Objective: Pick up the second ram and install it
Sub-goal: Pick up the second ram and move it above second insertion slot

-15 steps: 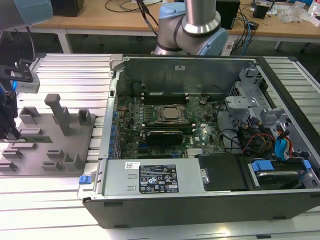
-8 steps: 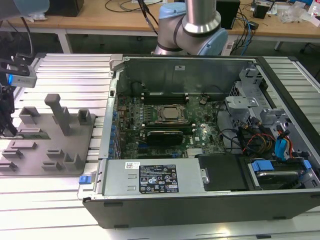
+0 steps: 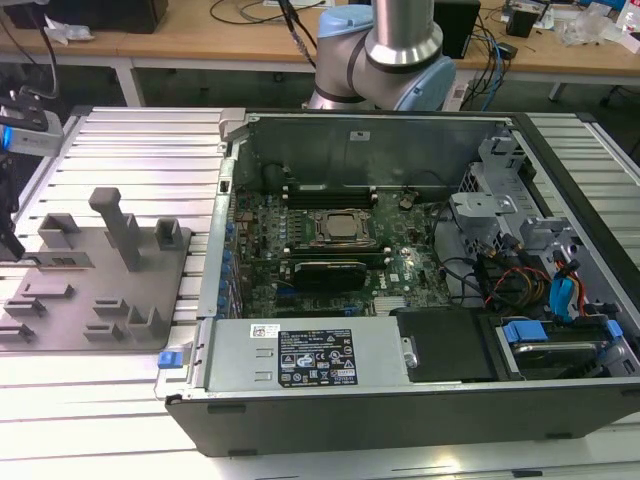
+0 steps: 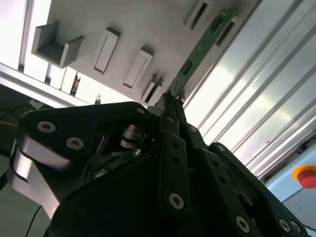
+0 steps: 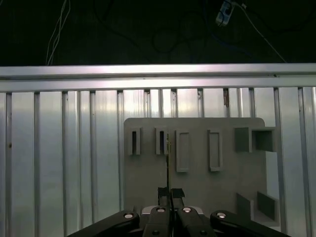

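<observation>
Rooted at the far side of the worktop point(image 3: 130, 140), behind the open case point(image 3: 400, 420): the arm point(image 3: 400, 45). Stretched out toward the exterior view's left, with the wrist point(image 3: 22, 130) at that view's left edge, above the left part of the tray point(image 3: 110, 285).

Aimed down at the tray, as seen in both wrist views. Pinching the ram point(image 4: 200, 47) in the claw point(image 4: 167, 98), with the black fingers point(image 4: 170, 148) pressed together on either face of the strip. A green, slim strip, running on from the fingertips toward a slotted block point(image 4: 224, 27) of the tray. In the first wrist view, edge-on as a thin line, just beside one of the tray's slots. Lifted clear of the tray.

Lying flat on the ribbed metal worktop, to the left of the case in the exterior view: the grey tray, studded with low blocks and one tall post point(image 3: 122, 225).

Inside the case, well apart from the claw: a green board point(image 3: 400, 260), a square metal socket point(image 3: 340, 228) near its middle, and long black slots point(image 3: 330, 197) just on the near and far sides of the socket.

Past the worktop's edge in the second wrist view: a red button point(image 4: 306, 175).
</observation>
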Tool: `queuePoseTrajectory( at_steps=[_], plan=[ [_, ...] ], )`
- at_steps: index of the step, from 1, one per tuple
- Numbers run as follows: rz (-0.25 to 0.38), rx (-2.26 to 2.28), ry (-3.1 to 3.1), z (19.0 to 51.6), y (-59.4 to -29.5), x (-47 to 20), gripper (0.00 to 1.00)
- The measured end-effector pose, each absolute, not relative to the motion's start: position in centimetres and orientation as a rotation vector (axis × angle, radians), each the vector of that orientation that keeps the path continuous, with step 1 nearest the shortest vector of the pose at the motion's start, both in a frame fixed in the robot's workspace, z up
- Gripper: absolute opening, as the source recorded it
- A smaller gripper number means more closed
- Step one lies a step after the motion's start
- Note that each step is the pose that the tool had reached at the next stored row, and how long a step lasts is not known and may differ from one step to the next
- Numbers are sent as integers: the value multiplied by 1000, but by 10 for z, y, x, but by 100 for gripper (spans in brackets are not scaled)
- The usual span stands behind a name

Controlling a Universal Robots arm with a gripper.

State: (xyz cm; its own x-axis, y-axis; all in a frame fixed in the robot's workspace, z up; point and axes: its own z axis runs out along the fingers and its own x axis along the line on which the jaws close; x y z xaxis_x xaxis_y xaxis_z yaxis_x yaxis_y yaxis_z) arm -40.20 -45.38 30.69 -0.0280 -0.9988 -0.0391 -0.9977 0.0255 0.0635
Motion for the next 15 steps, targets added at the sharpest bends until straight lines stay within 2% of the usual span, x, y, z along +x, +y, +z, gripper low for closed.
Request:
queuePoseTrajectory(
  at_steps=[15],
  plan=[
    [-114, 2179, -2238, 343, -452, -402, 9]
  ],
)
